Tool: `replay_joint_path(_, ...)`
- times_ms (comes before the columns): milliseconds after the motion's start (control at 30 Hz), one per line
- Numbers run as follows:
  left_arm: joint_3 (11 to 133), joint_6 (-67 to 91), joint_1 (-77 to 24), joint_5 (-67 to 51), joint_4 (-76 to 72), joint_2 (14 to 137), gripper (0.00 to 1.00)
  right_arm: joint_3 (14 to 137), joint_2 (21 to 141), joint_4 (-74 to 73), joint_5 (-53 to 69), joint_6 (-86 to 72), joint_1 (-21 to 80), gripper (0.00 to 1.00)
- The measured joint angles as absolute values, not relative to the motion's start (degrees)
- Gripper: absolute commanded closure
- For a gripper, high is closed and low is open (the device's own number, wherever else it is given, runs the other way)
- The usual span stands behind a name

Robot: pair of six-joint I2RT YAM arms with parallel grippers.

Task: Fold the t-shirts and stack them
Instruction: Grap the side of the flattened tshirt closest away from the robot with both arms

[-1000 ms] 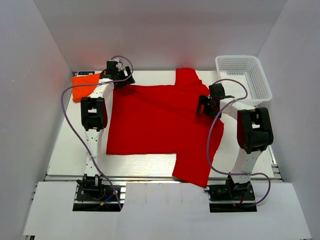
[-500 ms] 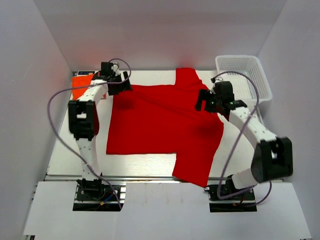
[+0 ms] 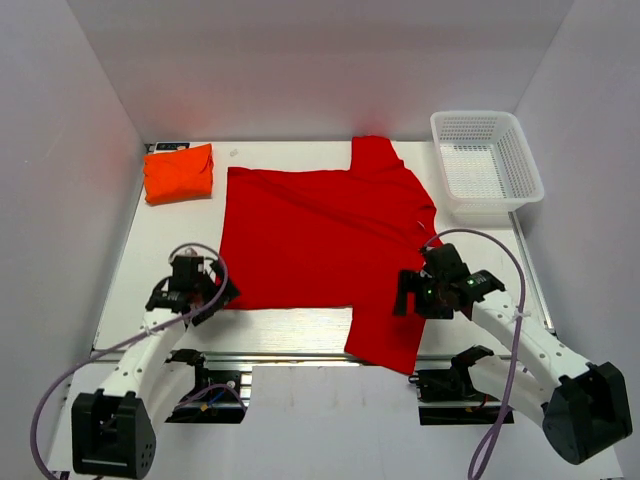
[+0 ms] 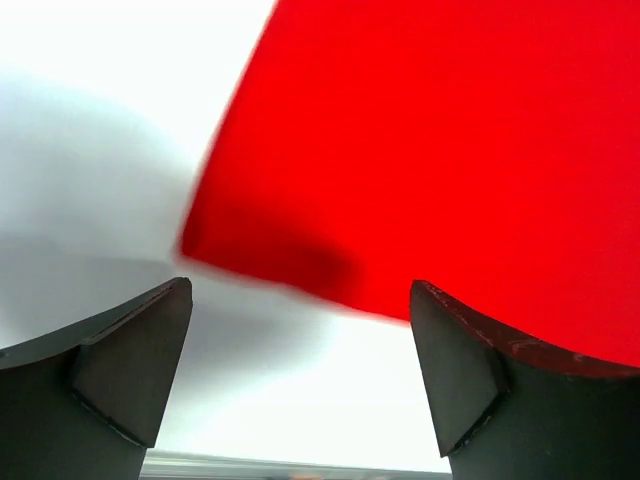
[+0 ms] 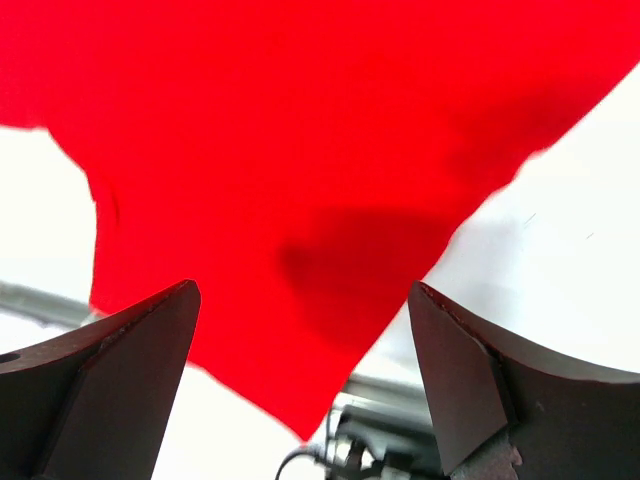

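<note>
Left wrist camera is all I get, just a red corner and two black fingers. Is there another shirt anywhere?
Observer: Yes, an orange shirt lies folded at the far left corner of the table, apart from the red shirt.
Operator: Where's the other hand?
Observer: The right hand is open over the red shirt's near right sleeve.
Operator: Is that sleeve flat on the table?
Observer: No, its tip hangs past the table's near edge.

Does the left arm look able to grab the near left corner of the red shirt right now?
Likely yes. The left fingers are open, just short of that corner of the red shirt, which lies flat on the table with nothing between them.
</note>
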State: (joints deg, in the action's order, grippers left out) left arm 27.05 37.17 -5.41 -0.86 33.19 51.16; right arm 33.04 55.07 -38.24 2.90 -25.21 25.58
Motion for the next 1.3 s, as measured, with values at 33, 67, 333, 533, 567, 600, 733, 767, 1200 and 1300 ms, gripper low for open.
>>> replay_joint_path(33, 24.6, 38.2, -5.4, -0.7, 33.9, 49.6, 0.02, 32.9, 54.6, -39.2, 3.6, -25.8, 26.2, 0.10)
replay_joint_path(67, 22.6, 39.1, -5.4, -0.5, 34.6, 48.3, 0.04, 32.9, 54.1, -39.7, 4.2, -26.7, 27.0, 0.10)
replay_joint_path(333, 22.6, 42.9, -5.3, 1.7, 33.0, 51.5, 0.15, 28.7, 56.1, -40.4, 6.4, -32.2, 33.6, 0.14)
replay_joint_path(533, 23.4, 43.4, -4.9, 2.1, 27.8, 57.0, 0.61, 28.5, 59.2, -40.8, 5.0, -33.9, 42.2, 0.15)
replay_joint_path(567, 23.3, 43.5, -4.8, 1.8, 27.0, 57.8, 0.68, 28.9, 60.1, -40.9, 4.4, -34.2, 43.9, 0.15)
replay_joint_path(600, 23.2, 43.4, -4.8, 1.4, 26.5, 58.5, 0.76, 29.4, 60.9, -41.0, 3.7, -34.5, 45.3, 0.15)
replay_joint_path(733, 23.0, 42.7, -4.7, 0.4, 26.5, 58.8, 1.00, 30.9, 63.6, -41.5, 0.5, -36.4, 50.5, 0.15)
replay_joint_path(767, 23.0, 42.7, -4.7, 0.4, 26.9, 58.5, 1.00, 31.1, 63.6, -41.9, -0.2, -37.0, 51.4, 0.15)
replay_joint_path(1200, 23.4, 44.9, -5.0, 1.0, 38.8, 49.5, 1.00, 33.4, 64.9, -45.8, -2.0, -40.7, 60.2, 0.23)
replay_joint_path(1300, 23.5, 45.3, -5.0, 1.1, 39.7, 49.5, 1.00, 32.8, 66.2, -44.9, -1.3, -41.4, 60.8, 0.31)
